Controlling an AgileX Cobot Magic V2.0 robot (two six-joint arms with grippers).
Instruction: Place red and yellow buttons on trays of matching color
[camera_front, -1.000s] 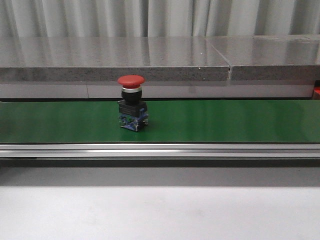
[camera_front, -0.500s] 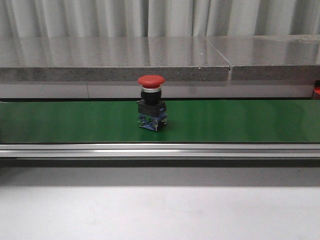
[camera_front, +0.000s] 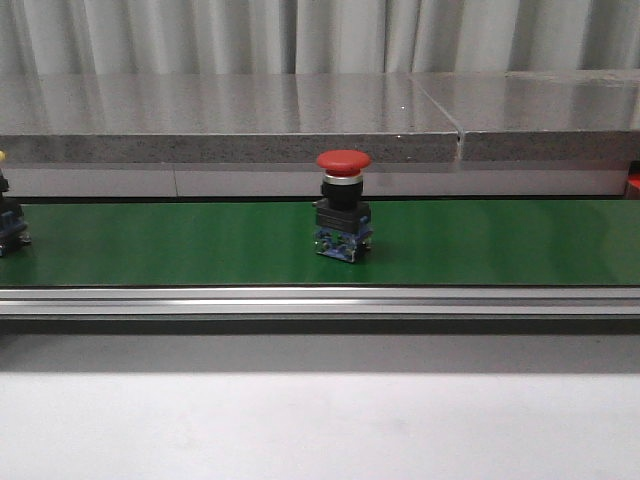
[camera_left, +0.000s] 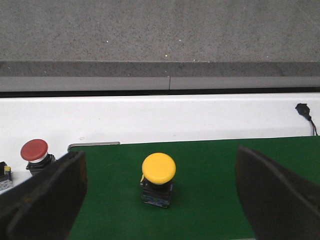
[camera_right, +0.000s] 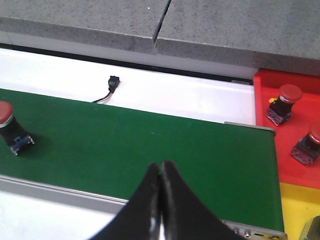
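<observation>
A red button (camera_front: 343, 204) is standing upright near the middle of the green conveyor belt (camera_front: 480, 240), cap up so it can be gripped from above. The left tool (camera_left: 160, 192) is hanging wide open and empty over a yellow button (camera_left: 158, 172) on the belt, apparently to straddle it; another red button (camera_left: 34, 152) is sitting off the belt beside it. The right tool (camera_right: 160, 200) is waiting with fingers pressed together, holding nothing, near the red tray (camera_right: 290, 165), where two red buttons are already sitting.
</observation>
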